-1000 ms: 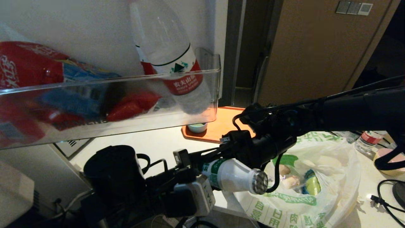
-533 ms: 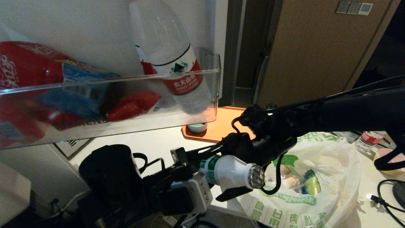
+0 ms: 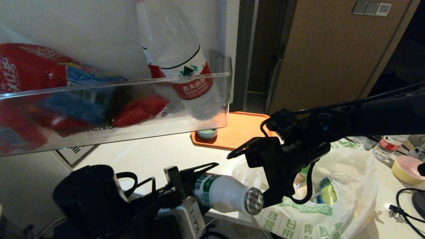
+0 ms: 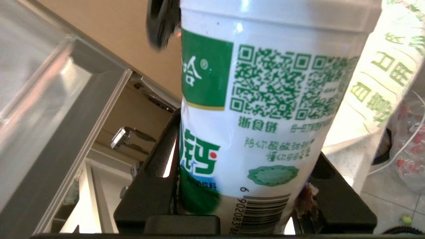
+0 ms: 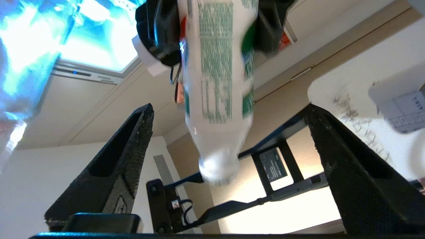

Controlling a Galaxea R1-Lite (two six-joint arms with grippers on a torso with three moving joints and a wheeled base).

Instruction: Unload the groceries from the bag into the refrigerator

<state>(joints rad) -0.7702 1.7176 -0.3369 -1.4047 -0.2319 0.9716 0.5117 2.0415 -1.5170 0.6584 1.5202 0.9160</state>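
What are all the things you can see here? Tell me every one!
white bottle: one, white with green label and silvery cap, lying sideways in the left end effector.
bag: one, translucent white with green characters, on the counter at right, food inside.
water bottle: two, clear with red label, one leaning in the door shelf, one on the counter at far right.
door shelf: one, clear, upper left, holding red and blue packs.
orange tray: one, on the counter, a small pale cup on it.
pink bowl: one, far right.
left end effector: black, shut on the white bottle, low centre.
right end effector: black, open, beside the bottle's cap end, above the bag.
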